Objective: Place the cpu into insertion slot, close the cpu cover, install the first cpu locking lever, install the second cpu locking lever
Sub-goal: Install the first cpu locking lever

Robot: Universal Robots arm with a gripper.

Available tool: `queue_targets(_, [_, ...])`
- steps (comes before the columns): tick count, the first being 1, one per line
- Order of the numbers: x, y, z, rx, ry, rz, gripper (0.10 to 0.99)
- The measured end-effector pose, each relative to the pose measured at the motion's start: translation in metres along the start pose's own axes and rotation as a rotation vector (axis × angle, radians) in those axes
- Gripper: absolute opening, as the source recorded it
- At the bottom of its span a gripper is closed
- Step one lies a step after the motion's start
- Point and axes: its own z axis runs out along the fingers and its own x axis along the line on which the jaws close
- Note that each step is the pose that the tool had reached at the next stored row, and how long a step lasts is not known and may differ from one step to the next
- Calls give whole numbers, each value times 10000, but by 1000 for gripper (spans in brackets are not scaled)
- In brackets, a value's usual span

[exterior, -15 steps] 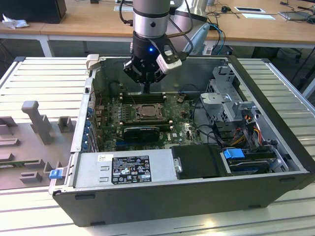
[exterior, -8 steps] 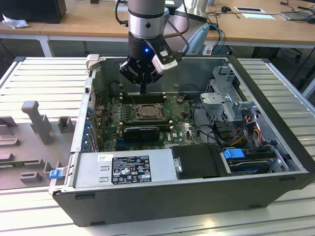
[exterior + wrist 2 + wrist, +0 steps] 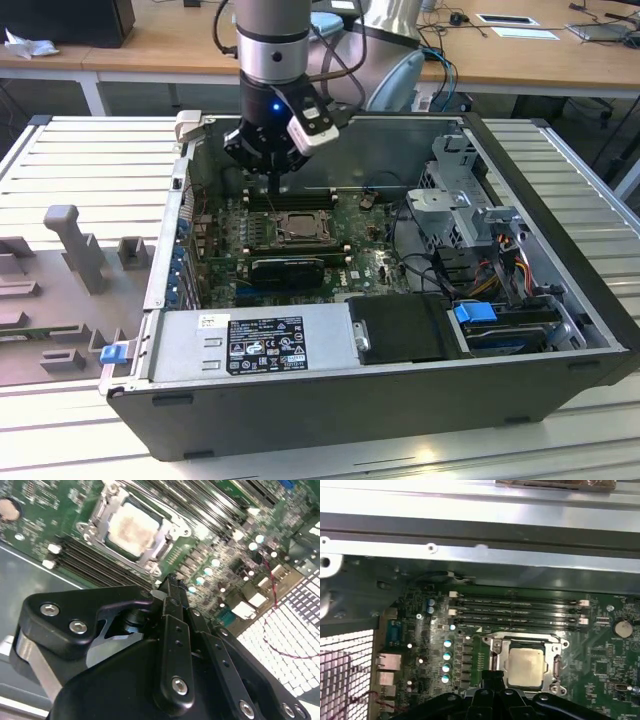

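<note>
The computer case point(image 3: 560, 290) lies open on the slatted table point(image 3: 80, 150), with the green circuit board point(image 3: 365, 255) exposed. The power supply point(image 3: 250, 340) sits along the near wall in the exterior view.

Cpu: the cpu point(image 3: 298, 229) is seated in the insertion slot point(image 3: 276, 236) at the middle of the board. In both wrist views its pale metal top point(image 3: 131, 527) point(image 3: 525, 666) lies flat and square within the socket.

Cpu cover: the cpu cover point(image 3: 167, 535) is folded down flat over the socket. Its frame point(image 3: 556, 666) surrounds the chip on all four sides, and the chip top shows through the cut-out. Whether the locking levers are latched cannot be told.

Pincer: the pincer point(image 3: 272, 186) hangs inside the case, pointing down at the board. In the exterior view its tip is over the long black memory slots point(image 3: 290, 196), just behind the socket. In the second wrist view the pincer point(image 3: 169, 586) has both fingers pressed together into one narrow tip, with nothing between them. That tip is just beside a corner of the cover frame. In the first wrist view the pincer point(image 3: 492, 676) is close beside the socket edge. Contact with the board or the frame cannot be told
</note>
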Motion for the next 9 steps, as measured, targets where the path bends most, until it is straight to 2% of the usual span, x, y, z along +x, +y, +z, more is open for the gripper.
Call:
queue_targets(5, [196, 9, 73, -22, -60, -37, 106])
queue_targets(8, [237, 22, 117, -31, -64, -60, 106])
queue_targets(9, [259, 113, 155, -36, -63, -69, 106])
